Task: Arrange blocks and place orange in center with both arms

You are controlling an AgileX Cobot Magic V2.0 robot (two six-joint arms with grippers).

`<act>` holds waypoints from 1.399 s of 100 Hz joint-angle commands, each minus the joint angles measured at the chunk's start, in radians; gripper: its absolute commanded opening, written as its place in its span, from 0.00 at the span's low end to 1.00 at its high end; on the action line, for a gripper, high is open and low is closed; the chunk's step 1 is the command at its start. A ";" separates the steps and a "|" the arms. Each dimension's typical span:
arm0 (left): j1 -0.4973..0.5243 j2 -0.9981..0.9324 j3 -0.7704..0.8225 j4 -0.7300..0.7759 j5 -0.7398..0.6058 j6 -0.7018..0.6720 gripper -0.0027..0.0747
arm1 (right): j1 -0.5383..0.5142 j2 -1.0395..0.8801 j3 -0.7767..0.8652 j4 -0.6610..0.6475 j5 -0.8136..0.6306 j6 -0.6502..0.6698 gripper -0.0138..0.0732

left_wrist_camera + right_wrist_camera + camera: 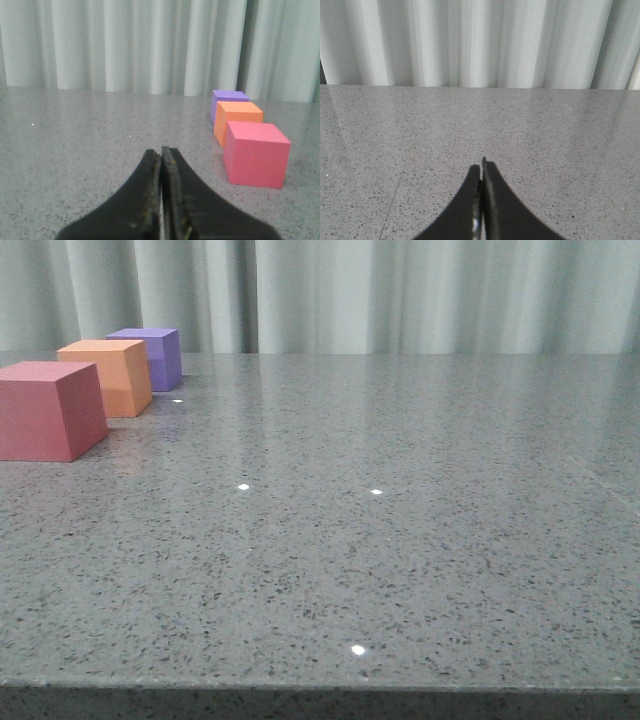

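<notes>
Three cubes stand in a row at the left of the grey table: the red-pink cube [48, 408] nearest, the orange cube [110, 376] in the middle behind it, the purple cube [152, 356] farthest. The left wrist view shows the same row: red-pink [256, 154], orange [238, 117], purple [227, 100]. My left gripper [161, 151] is shut and empty, some way short of the row and off to its side. My right gripper [482, 163] is shut and empty over bare table. Neither gripper shows in the front view.
The speckled grey table [380, 540] runs back to a pale pleated curtain [400, 290]. Its front edge crosses the bottom of the front view. A faint seam line runs across the table at the right [600, 485].
</notes>
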 commanded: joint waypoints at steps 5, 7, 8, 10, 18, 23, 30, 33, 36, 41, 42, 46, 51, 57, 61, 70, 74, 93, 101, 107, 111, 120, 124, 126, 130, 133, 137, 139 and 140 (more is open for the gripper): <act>0.005 -0.034 0.041 0.004 -0.150 0.001 0.01 | -0.005 0.001 -0.026 -0.018 -0.075 -0.008 0.08; 0.005 -0.034 0.044 0.004 -0.149 0.001 0.01 | -0.005 0.001 -0.026 -0.018 -0.076 -0.008 0.08; 0.005 -0.034 0.044 0.004 -0.142 0.001 0.01 | -0.005 0.001 -0.026 -0.018 -0.076 -0.008 0.08; 0.005 -0.034 0.044 0.004 -0.130 0.001 0.01 | -0.005 0.001 -0.026 -0.018 -0.075 -0.008 0.08; 0.005 -0.036 0.042 0.006 -0.124 0.001 0.01 | -0.005 0.001 -0.026 -0.018 -0.074 -0.008 0.08; 0.005 -0.036 0.042 0.006 -0.124 0.001 0.01 | -0.005 0.001 -0.026 -0.018 -0.074 -0.008 0.08; 0.005 -0.036 0.042 0.004 -0.124 0.001 0.01 | -0.005 0.001 -0.026 -0.018 -0.074 -0.008 0.08; 0.005 -0.036 0.042 0.004 -0.124 0.001 0.01 | -0.005 0.001 -0.026 -0.018 -0.074 -0.008 0.08; 0.005 -0.036 0.042 0.004 -0.124 0.001 0.01 | -0.005 0.001 -0.026 -0.018 -0.074 -0.008 0.08; 0.005 -0.036 0.042 0.004 -0.124 0.001 0.01 | -0.005 0.001 -0.026 -0.018 -0.074 -0.008 0.08; 0.005 -0.036 0.042 0.004 -0.124 0.001 0.01 | -0.005 0.001 -0.026 -0.018 -0.074 -0.008 0.08; 0.005 -0.036 0.042 0.004 -0.124 0.001 0.01 | -0.005 0.001 -0.026 -0.018 -0.074 -0.008 0.08; 0.005 -0.036 0.042 0.004 -0.124 0.001 0.01 | -0.005 0.001 -0.026 -0.018 -0.074 -0.008 0.08; 0.005 -0.036 0.042 0.004 -0.124 0.001 0.01 | -0.005 0.001 -0.026 -0.018 -0.074 -0.008 0.08; 0.005 -0.036 0.042 0.004 -0.124 0.001 0.01 | -0.005 0.001 -0.026 -0.018 -0.074 -0.008 0.08; 0.005 -0.036 0.042 0.004 -0.124 0.001 0.01 | -0.005 0.001 -0.026 -0.018 -0.074 -0.008 0.08; 0.005 -0.036 0.042 0.004 -0.124 0.001 0.01 | -0.005 0.001 -0.026 -0.018 -0.074 -0.008 0.08; 0.005 -0.036 0.042 0.004 -0.124 0.001 0.01 | -0.005 0.001 -0.026 -0.018 -0.074 -0.008 0.08; 0.005 -0.036 0.042 0.004 -0.124 0.001 0.01 | -0.005 0.001 -0.026 -0.018 -0.074 -0.008 0.08; 0.005 -0.036 0.042 0.004 -0.124 0.001 0.01 | -0.005 0.001 -0.026 -0.018 -0.074 -0.008 0.08; 0.005 -0.036 0.042 0.004 -0.124 0.001 0.01 | -0.005 0.001 -0.026 -0.018 -0.074 -0.008 0.08; 0.005 -0.036 0.042 0.004 -0.124 0.001 0.01 | -0.005 0.001 -0.026 -0.018 -0.074 -0.008 0.08; 0.005 -0.036 0.042 0.004 -0.124 0.001 0.01 | -0.005 0.001 -0.026 -0.018 -0.074 -0.008 0.08; 0.005 -0.036 0.042 0.004 -0.124 0.001 0.01 | -0.005 0.001 -0.026 -0.018 -0.073 -0.008 0.08; 0.005 -0.036 0.042 0.004 -0.124 0.001 0.01 | -0.005 0.001 -0.026 -0.019 -0.074 -0.009 0.08; 0.005 -0.036 0.042 0.004 -0.124 0.001 0.01 | -0.005 0.000 -0.026 -0.021 -0.075 -0.015 0.08; 0.005 -0.036 0.042 0.004 -0.124 0.001 0.01 | -0.007 -0.001 -0.026 -0.020 -0.075 -0.040 0.08; 0.005 -0.036 0.042 0.004 -0.124 0.001 0.01 | -0.007 -0.002 -0.026 -0.012 -0.073 -0.055 0.08; 0.005 -0.036 0.042 0.004 -0.124 0.001 0.01 | -0.007 -0.002 -0.026 -0.008 -0.072 -0.061 0.08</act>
